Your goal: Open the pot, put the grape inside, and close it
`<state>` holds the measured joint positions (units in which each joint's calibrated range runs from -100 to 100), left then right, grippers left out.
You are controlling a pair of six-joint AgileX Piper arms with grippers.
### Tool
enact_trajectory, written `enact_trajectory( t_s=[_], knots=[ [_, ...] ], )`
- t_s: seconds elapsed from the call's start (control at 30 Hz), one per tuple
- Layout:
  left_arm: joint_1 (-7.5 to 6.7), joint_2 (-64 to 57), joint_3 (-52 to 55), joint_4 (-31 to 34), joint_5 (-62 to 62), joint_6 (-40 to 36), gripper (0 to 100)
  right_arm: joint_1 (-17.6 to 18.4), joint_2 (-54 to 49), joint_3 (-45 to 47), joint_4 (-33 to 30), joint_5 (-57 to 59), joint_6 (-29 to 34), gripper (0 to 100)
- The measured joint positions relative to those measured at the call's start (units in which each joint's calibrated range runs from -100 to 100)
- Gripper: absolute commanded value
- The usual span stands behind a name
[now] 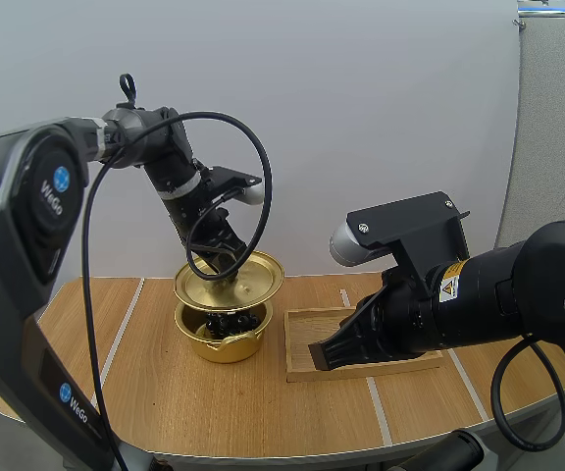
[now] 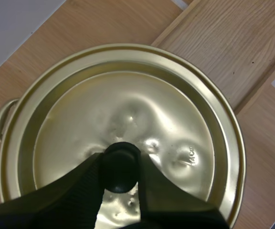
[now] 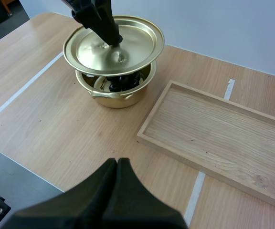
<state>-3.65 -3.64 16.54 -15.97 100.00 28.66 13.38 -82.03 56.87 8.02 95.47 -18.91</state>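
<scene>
Nearest the tabletop's front edge: the right gripper (image 3: 117,162), fingers together on nothing, near the wooden tray (image 3: 214,124) on the right-hand side. Beyond, mid-table toward the back edge: the pot (image 3: 113,98) with the grapes (image 3: 123,82) inside, and just above it the lid (image 3: 128,43), knob (image 2: 121,171) up and clamped by the left gripper (image 2: 121,160). The lid, round and without a long axis, hung roughly level and centred over the pot; lowered so, it would likely seat on the pot's rim.
</scene>
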Motion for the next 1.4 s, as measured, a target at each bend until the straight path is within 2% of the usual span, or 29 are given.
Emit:
enact_trajectory(
  t_s=[0.23, 0.57, 0.8, 1.2, 1.23, 1.33, 1.4],
  knots=[
    [0.0, 6.45, 0.0, -0.13, -5.55, 0.0, 0, 0.0, 0.0, 0.0, 0.0, 0.0, 0.0, 0],
    [0.0, 11.18, 0.0, 0.32, -7.11, 0.0, 0, 0.0, 0.0, 0.0, 0.0, 0.0, 0.0, 0],
    [0.0, 11.32, 3.42, 2.75, -11.89, 0.0, 0, 0.0, 0.0, 0.0, 0.0, 0.0, 0.0, 0],
    [0.0, 10.59, 6.1, 3.3, -17.76, 0.0, 0, 0.0, 0.0, 0.0, 0.0, 0.0, 0.0, 0],
    [0.0, 10.59, 6.1, 3.3, -17.76, 0.0, 2, 0.0, 0.0, 0.0, 0.0, 0.0, 0.0, 0],
    [0.0, 10.59, 6.1, 3.3, -17.76, 0.0, 16, 0.0, 0.0, 0.0, 0.0, 0.0, 0.0, 0],
    [0.0, 10.59, 6.1, 3.3, -17.76, 0.0, 35, 0.0, 0.0, 0.0, 0.0, 0.0, 0.0, 0]
  ],
)
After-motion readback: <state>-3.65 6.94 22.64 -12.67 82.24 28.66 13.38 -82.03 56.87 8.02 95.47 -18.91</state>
